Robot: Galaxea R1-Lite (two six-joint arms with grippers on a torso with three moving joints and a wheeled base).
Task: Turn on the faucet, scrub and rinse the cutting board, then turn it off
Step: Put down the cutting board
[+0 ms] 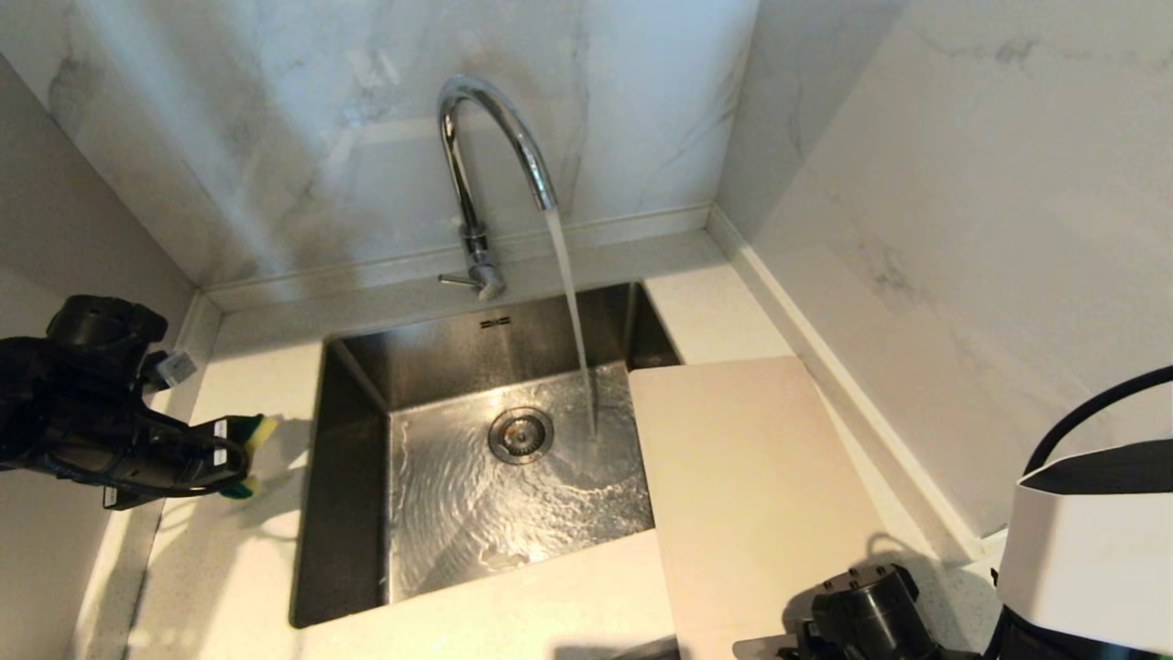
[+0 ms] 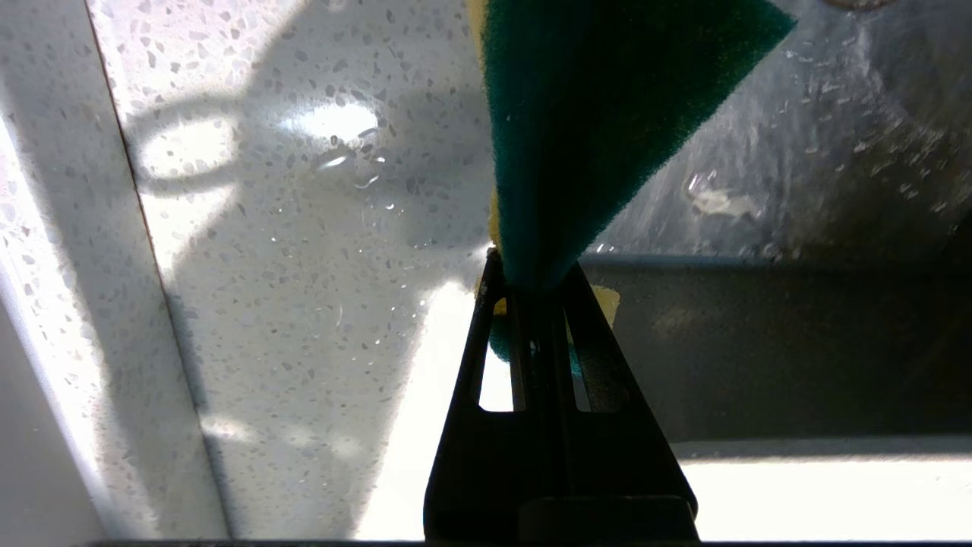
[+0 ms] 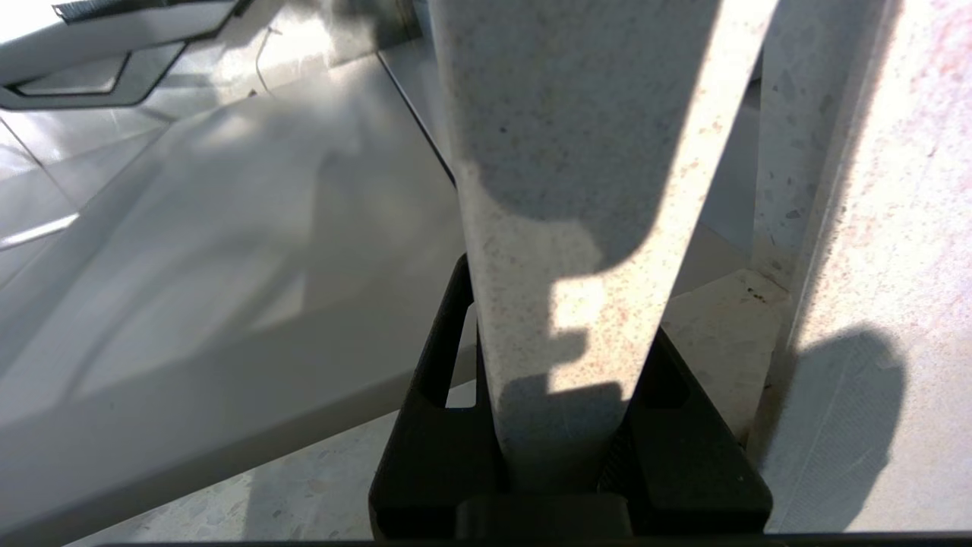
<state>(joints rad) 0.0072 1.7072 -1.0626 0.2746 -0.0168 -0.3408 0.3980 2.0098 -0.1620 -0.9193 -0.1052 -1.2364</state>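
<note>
Marble-look walls behind, pale speckled countertop [image 1: 238,550] w/ steel sink [image 1: 357,431] set in. Faucet [image 1: 476,156] at back edge is on; stream falls from spout into basin, just beside the board's near-sink edge.

Cutting board [image 1: 761,477] lies over the sink's right rim, mostly on the counter at right, one corner overhanging the basin. Right wrist view: right gripper [image 3: 566,425] clamped on the board's edge, board [image 3: 569,190] running away between the jaws. In head view only the arm's wrist shows at lower right.

Left gripper [image 1: 234,458] hovers over counter left of sink, pinched tight on green-and-yellow sponge [image 2: 600,114]; green scrub face shows in left wrist view.

Step in hand (judgement): bring board under the stream for scrubbing. To do well:
- slide/tilt board toward the water w/o loosening grip; thin wet board may pivot in a one-edge pinch
- keep runoff draining into basin, not onto counter
- bring sponge in green face down, after board is steady.

Containers: sink basin holds a thin rippling sheet of water running to drain [image 1: 520,434]; no dishes inside. Nothing else holding contents that I can see.
</note>
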